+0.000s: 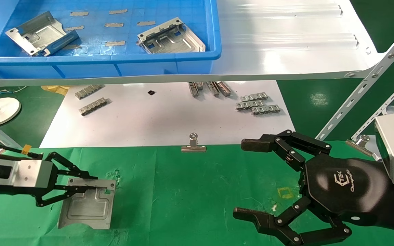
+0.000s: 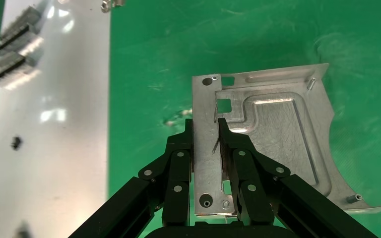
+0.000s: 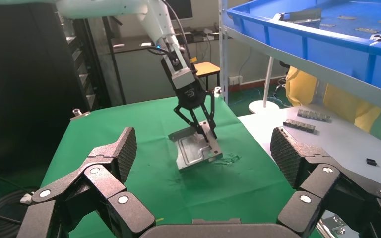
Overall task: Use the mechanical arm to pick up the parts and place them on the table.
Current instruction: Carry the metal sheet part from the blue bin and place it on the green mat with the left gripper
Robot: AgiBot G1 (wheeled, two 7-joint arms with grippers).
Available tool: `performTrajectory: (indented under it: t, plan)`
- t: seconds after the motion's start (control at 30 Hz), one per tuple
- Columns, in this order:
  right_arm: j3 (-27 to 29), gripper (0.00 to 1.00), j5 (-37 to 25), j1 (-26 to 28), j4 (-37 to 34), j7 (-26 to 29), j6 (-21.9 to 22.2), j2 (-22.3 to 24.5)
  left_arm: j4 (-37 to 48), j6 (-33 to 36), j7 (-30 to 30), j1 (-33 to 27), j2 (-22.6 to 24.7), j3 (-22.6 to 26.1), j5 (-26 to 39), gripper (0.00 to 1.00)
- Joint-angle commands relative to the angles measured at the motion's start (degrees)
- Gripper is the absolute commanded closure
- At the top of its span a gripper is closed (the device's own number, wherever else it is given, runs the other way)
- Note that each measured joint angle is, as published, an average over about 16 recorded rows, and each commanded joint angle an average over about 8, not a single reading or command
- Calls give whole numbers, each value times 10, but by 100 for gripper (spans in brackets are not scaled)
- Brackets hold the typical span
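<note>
Your left gripper (image 1: pixel 80 186), lower left of the frame, pinches the rim of a stamped metal plate (image 1: pixel 89 205) above the green table (image 1: pixel 190 191); your right gripper (image 1: pixel 248 179), lower right, hangs spread wide.

white logo, perhaps "TEK", right claw's back (image 1: pixel 345 180)

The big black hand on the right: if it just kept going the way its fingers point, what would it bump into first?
Probably nothing soon: the right hand, fingers open, points across bare green table. Farther along sits the silver part held by the left gripper, though depth is unclear.
</note>
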Motion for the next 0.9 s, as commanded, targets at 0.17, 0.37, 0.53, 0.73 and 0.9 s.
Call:
performTrajectory:
  t: [0.17, 0.37, 0.53, 0.73, 0.9]
  plan:
    - [0, 0, 0, 0, 0, 0, 0, 0, 66, -6, 36, 16, 27, -3, -9, 0]
    - [0, 0, 0, 0, 0, 0, 0, 0, 106, -3, 69, 25, 38, -16, -29, 0]
    - [0, 0, 0, 0, 0, 0, 0, 0, 121, 17, 72, 29, 37, -21, -43, 0]
    - [0, 0, 0, 0, 0, 0, 0, 0, 123, 27, 19, 49, 25, -38, -85, 0]
    - [0, 0, 0, 0, 0, 0, 0, 0, 124, 30, -38, 81, 18, -56, -128, 0]
